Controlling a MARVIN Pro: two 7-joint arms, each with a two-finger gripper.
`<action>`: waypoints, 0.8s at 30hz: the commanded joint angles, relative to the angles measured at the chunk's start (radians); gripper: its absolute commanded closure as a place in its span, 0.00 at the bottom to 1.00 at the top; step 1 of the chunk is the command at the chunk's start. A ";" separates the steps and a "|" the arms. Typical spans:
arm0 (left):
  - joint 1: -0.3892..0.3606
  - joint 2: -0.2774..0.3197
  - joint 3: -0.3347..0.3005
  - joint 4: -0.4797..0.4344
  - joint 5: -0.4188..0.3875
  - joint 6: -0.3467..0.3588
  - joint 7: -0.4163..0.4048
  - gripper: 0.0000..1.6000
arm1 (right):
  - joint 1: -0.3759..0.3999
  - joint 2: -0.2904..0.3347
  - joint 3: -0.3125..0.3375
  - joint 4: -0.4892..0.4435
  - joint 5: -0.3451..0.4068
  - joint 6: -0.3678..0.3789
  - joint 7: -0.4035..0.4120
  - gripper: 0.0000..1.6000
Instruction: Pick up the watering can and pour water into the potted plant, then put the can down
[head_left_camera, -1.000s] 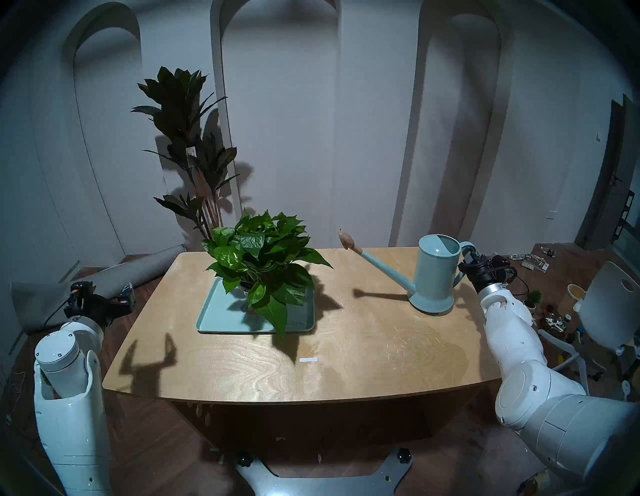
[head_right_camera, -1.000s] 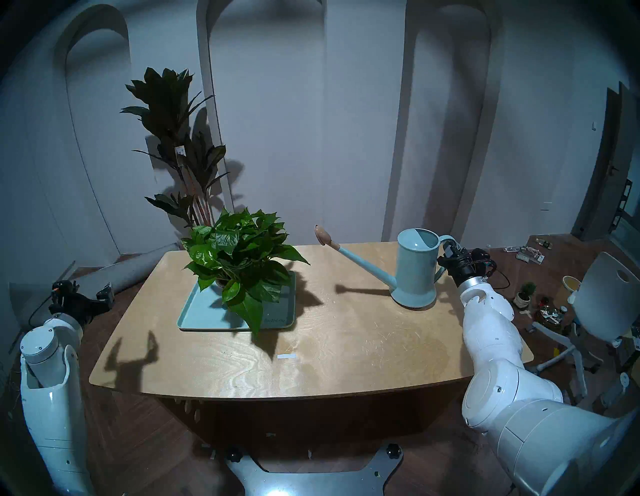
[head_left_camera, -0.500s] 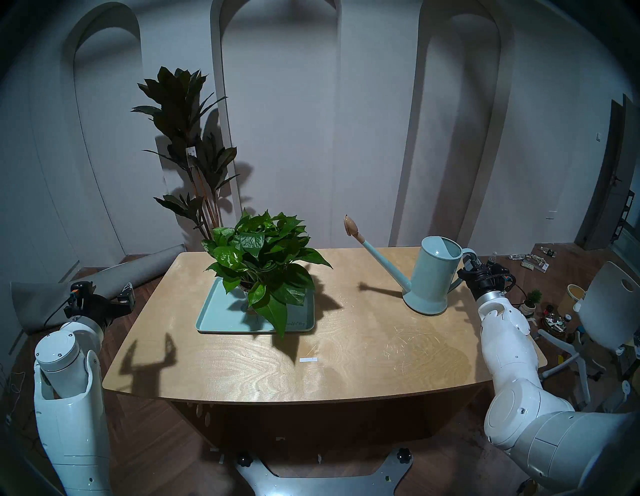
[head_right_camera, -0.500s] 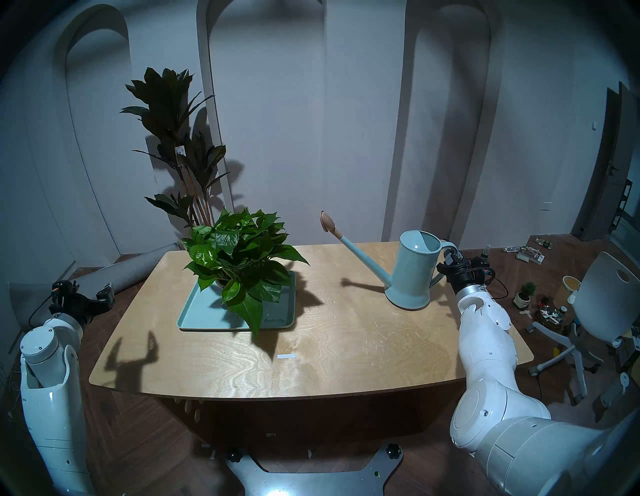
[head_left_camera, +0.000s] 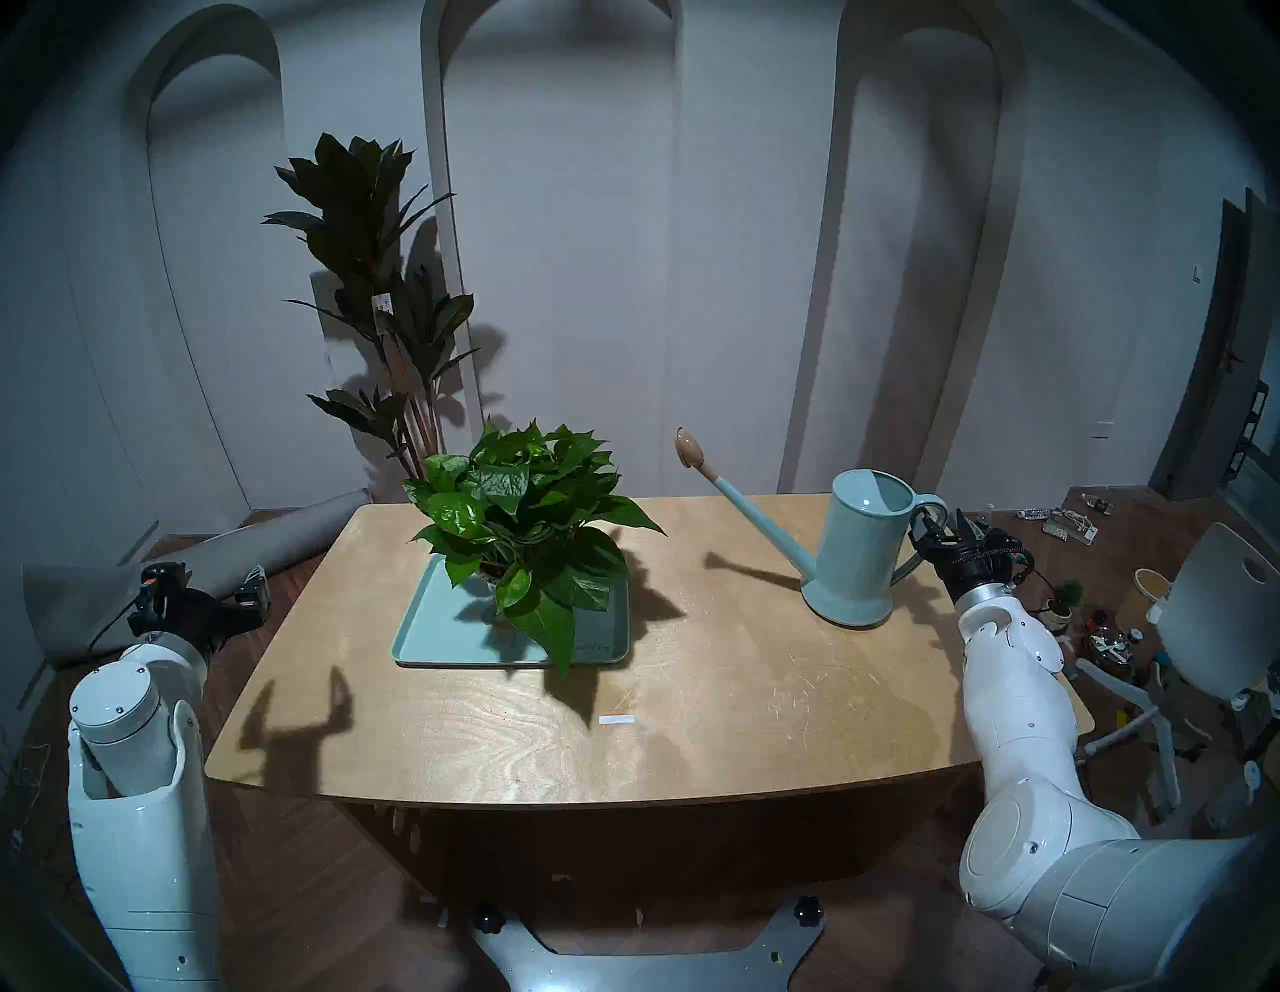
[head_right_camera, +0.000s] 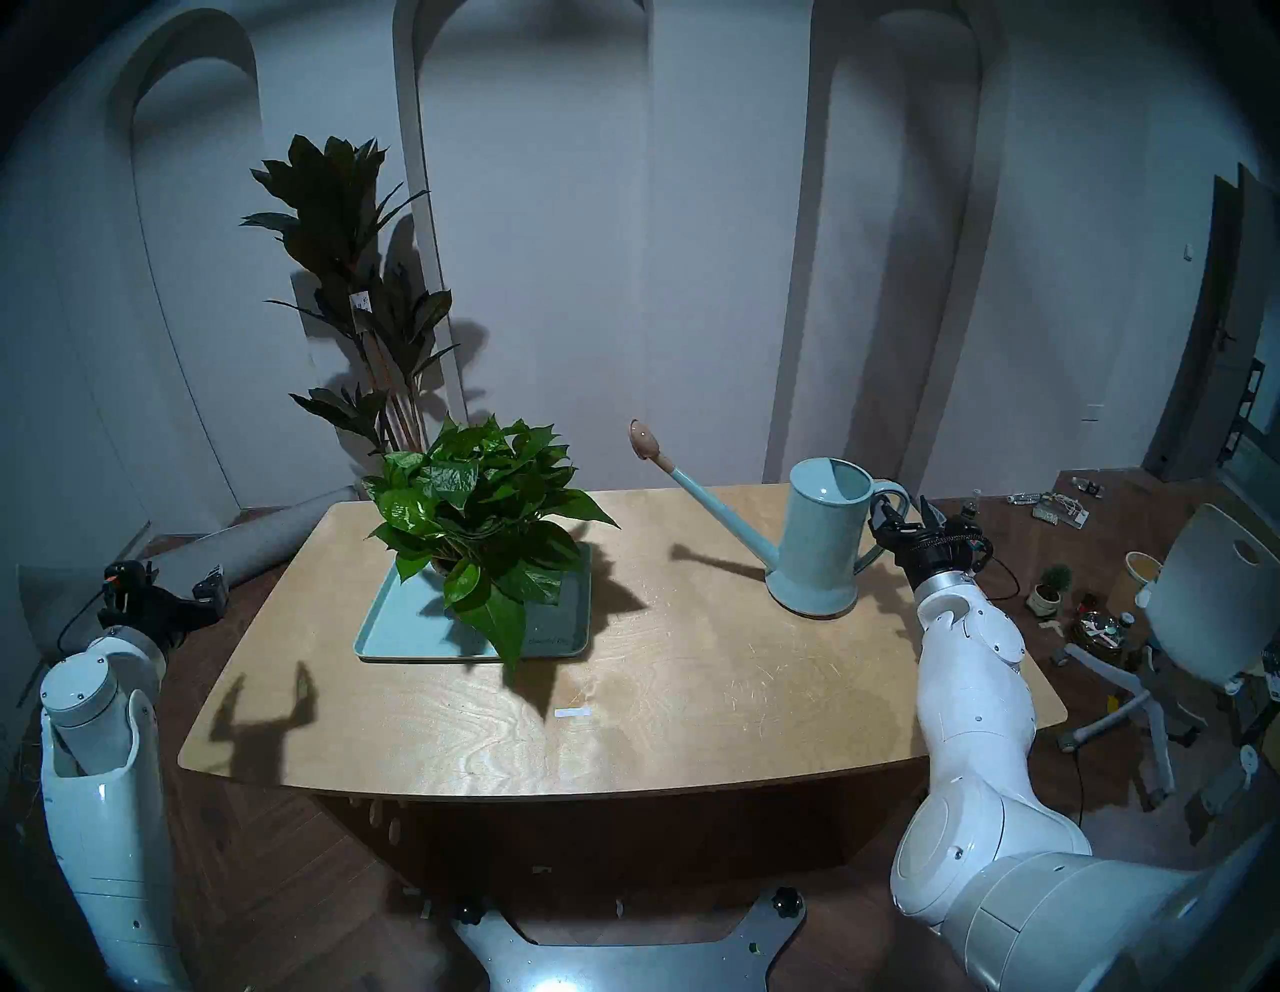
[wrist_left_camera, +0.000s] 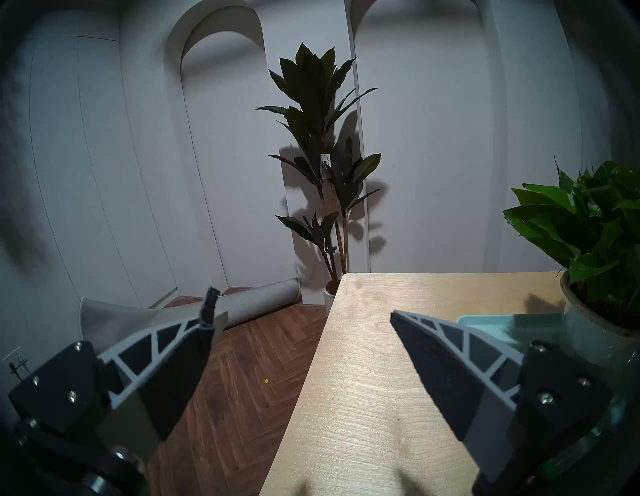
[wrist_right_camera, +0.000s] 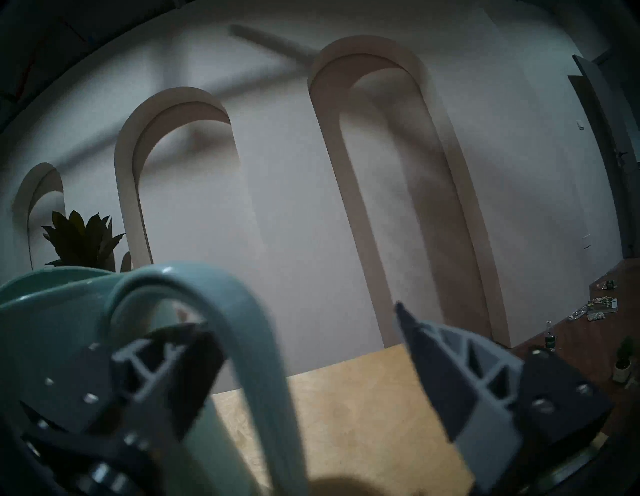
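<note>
The pale blue-green watering can (head_left_camera: 862, 547) (head_right_camera: 821, 540) stands upright on the table's far right, its long spout and tan rose head (head_left_camera: 690, 447) pointing up and left toward the potted plant (head_left_camera: 526, 512) (head_right_camera: 478, 506) (wrist_left_camera: 588, 221). My right gripper (head_left_camera: 945, 530) (head_right_camera: 904, 512) (wrist_right_camera: 301, 318) is open at the can's loop handle (wrist_right_camera: 242, 346). The handle passes between the spread fingers, close to the left one. My left gripper (head_left_camera: 208, 582) (wrist_left_camera: 301, 303) hangs open and empty beside the table's left edge.
The bushy plant sits on a pale teal tray (head_left_camera: 429, 623) on the wooden table (head_left_camera: 692, 693). A tall dark-leaved plant (head_left_camera: 374, 277) stands behind the table. A rolled grey mat (head_left_camera: 277, 540) lies on the floor at left. A chair (head_left_camera: 1212, 616) and clutter sit at right.
The can tipped back, shifted slightly left, then settled upright on its base. My right gripper's fingers, shut on the handle before, have spread apart. The left arm stayed still.
</note>
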 joint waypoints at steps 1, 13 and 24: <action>-0.003 0.005 0.000 -0.021 0.000 -0.002 -0.003 0.00 | 0.005 0.000 -0.003 -0.048 -0.017 0.022 -0.036 0.00; -0.003 0.005 0.000 -0.021 0.000 -0.002 -0.003 0.00 | -0.059 -0.019 0.025 -0.104 -0.046 0.062 -0.112 0.00; -0.003 0.005 0.000 -0.021 0.000 -0.002 -0.003 0.00 | -0.167 -0.069 0.042 -0.219 -0.064 0.088 -0.107 0.00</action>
